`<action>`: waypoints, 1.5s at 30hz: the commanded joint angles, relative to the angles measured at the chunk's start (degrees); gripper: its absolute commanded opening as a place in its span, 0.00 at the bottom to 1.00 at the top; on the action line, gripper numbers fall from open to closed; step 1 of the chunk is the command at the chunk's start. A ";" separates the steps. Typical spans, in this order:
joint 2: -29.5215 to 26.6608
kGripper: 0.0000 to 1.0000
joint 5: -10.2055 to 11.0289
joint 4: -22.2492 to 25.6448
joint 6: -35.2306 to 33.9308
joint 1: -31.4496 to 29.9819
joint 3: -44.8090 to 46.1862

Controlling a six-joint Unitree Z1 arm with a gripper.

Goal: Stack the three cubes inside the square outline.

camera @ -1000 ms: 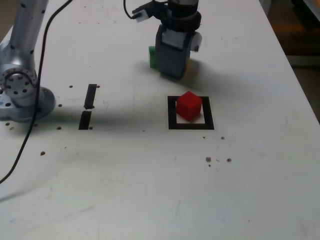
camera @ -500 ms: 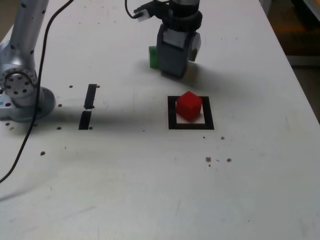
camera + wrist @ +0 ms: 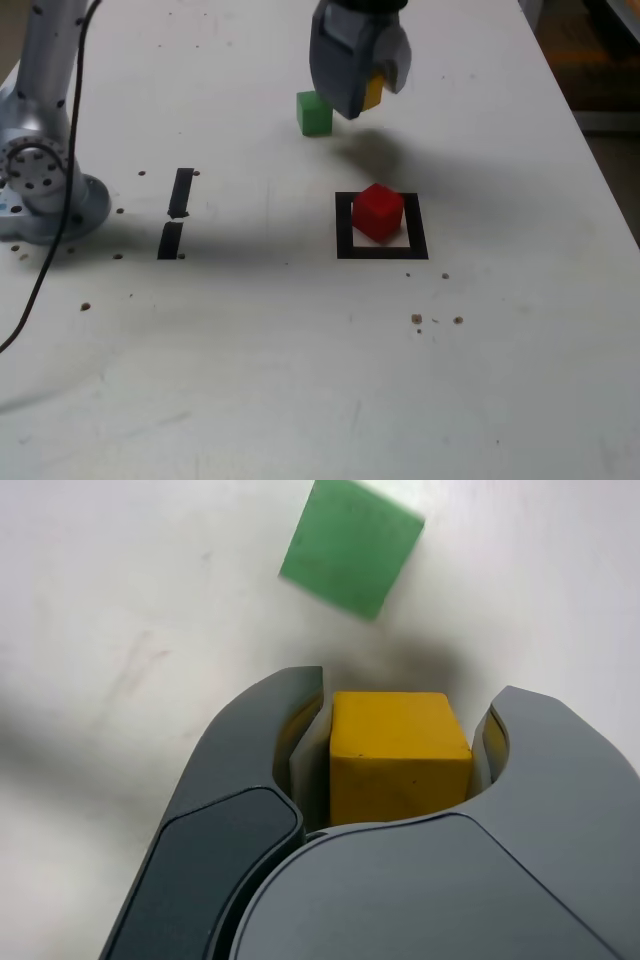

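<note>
The hand (image 3: pixel 368 98) grips the small matte yellow cube (image 3: pixel 398 752) above the table (image 3: pixel 300 350), the small matte green cube (image 3: pixel 314 112) just beside it on the exterior view's left.

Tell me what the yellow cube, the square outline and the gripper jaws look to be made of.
Yellow cube: matte, solid colour, crisp edges with no gloss; likely painted wood or plastic, can't tell which.
Square outline: flat black tape on the table, by its thin strips.
Gripper: smooth grey moulded plastic, by its rounded, faintly sheened shells.
</note>
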 commanded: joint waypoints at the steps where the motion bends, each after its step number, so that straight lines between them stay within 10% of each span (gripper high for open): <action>1: -1.54 0.21 -0.46 1.66 2.68 -1.79 -1.47; 16: -4.33 0.19 -1.68 3.31 6.46 -20.58 -4.45; 45: -0.75 0.19 -0.83 -8.09 3.18 -22.46 7.57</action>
